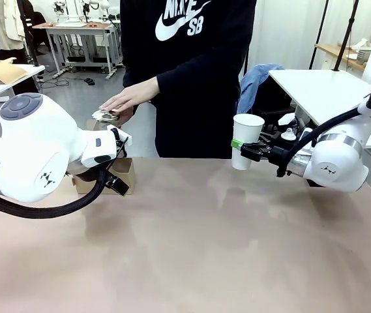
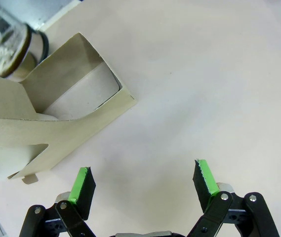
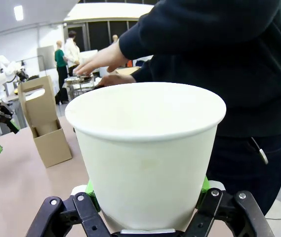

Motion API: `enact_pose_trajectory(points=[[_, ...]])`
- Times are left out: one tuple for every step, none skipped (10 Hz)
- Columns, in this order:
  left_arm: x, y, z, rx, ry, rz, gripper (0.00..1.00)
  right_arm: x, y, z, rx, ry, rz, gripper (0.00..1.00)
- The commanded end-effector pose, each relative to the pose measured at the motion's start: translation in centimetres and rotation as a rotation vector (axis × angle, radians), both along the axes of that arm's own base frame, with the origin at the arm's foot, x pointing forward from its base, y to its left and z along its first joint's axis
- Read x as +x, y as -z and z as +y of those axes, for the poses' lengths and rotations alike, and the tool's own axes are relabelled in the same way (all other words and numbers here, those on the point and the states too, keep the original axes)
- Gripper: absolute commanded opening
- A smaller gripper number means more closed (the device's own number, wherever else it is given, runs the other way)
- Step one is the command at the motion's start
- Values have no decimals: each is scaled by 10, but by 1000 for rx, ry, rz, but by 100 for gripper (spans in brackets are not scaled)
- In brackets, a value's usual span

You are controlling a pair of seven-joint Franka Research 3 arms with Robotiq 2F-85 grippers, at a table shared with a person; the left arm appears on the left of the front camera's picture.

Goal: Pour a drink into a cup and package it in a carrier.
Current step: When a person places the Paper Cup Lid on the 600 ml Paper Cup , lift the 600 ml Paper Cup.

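Tan tabletop (image 1: 205,248), a blue garment (image 1: 253,85) beside a white side table (image 1: 322,91), flat cardboard (image 1: 2,70) at far left.

White cup (image 3: 145,153), plain brown cardboard carrier (image 3: 51,145), pale tan table (image 1: 205,248). Left gripper (image 2: 142,170) black with bright green pads (image 2: 82,181). The person's sweater (image 1: 198,85) is black with white lettering.

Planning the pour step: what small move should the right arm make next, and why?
Probably ease the cup toward the carafe: the right gripper holds the cup upright off to one side, while the person's hand rests on the carafe by the carrier.
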State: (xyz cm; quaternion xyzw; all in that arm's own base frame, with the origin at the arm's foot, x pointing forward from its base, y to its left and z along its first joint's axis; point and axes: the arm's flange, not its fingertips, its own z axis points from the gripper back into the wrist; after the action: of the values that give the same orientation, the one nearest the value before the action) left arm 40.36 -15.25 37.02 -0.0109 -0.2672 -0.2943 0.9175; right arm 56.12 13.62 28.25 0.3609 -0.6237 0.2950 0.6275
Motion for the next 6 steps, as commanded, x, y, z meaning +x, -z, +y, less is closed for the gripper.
enact_pose_trajectory(points=[[0,0,1,-2,0,0,100,-1,-5,2,0,0,1,81],[0,0,1,-2,0,0,100,-1,-5,2,0,0,1,81],[0,0,1,-2,0,0,100,-1,-5,2,0,0,1,81],[0,0,1,-2,0,0,100,-1,-5,2,0,0,1,81],[0,0,1,-2,0,0,100,-1,-5,2,0,0,1,81],[0,0,1,-2,0,0,100,-1,-5,2,0,0,1,81]])
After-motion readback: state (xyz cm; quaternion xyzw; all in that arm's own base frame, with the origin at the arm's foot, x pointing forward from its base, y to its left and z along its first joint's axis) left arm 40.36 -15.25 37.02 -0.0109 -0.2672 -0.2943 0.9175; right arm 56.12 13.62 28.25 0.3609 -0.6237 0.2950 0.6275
